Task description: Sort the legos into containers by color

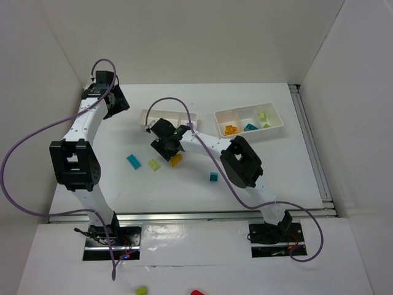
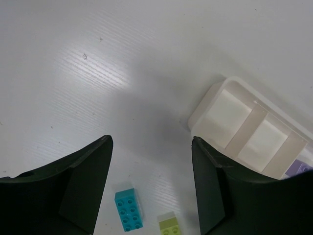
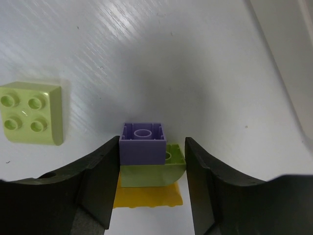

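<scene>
**Mixed bricks in the grip.** A small stack of three plastic bricks (image 3: 149, 169), lavender purple on lime green on yellow-orange, lay near the middle of the white surface (image 1: 184, 190). It sat just in front of the left white three-compartment tray (image 1: 187, 114), with the right gripper (image 3: 152, 142) around it. The jaws stood close against both sides and appeared to pinch the stack. Whether it had left the surface could not be told.

The stack looked light, rigid and smooth-sided. It was probably held together only by its studs, so a squeeze on one brick alone might pivot it or split the stack. The flat opposite faces seemed the surest hold. With three colours joined, it would likely need pulling apart before sorting.

A loose lime green four-stud brick (image 3: 32, 120) lay just beside the stack. A cyan brick (image 1: 133, 161) and a teal brick (image 1: 214, 177) lay farther off. The right white tray (image 1: 245, 109) held orange, teal and lime pieces in separate compartments.

The left gripper (image 2: 151, 139) hovered with jaws spread and empty near the left tray's end. That tray's thin wall was the nearest obstacle.
</scene>
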### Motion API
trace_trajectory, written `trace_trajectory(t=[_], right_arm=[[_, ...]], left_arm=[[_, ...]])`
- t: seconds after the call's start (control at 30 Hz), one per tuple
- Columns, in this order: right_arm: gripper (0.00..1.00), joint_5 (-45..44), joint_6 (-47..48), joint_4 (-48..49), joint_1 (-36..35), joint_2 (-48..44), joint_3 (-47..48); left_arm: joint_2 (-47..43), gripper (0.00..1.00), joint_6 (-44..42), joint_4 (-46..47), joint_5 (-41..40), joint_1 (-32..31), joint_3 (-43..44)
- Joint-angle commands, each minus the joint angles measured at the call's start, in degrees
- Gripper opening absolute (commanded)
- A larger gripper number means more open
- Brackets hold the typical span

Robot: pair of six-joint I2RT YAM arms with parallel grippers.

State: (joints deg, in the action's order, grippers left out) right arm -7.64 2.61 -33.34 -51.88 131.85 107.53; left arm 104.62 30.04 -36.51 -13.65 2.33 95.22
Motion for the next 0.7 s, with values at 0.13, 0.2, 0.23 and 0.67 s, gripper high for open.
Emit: trace_trajectory(t=[0.13,0.2,0.23,0.67], right_arm=[[0.49,1.5,0.9,3.3,0.2,2.1,3.6],[0.42,1.0,0.3,2.7,0.2,2.1,4.4],[0.38,1.0,-0.2,2.7,0.2,2.1,4.4],[0.32,-2.0,-25.6,-6.8,9.5,-6.9,-1.0]], left_arm=[[-0.6,0.75,-1.5,0.2,1.3,0.2,-0.3],[-0.6,0.75,-1.5,0.2,2.0,0.2,-0.3],[-0.6,0.75,-1.5,0.2,2.6,0.2,-0.3],[-2.9,0.76,-3.9,-0.6,21.4,-0.5,-2.1]])
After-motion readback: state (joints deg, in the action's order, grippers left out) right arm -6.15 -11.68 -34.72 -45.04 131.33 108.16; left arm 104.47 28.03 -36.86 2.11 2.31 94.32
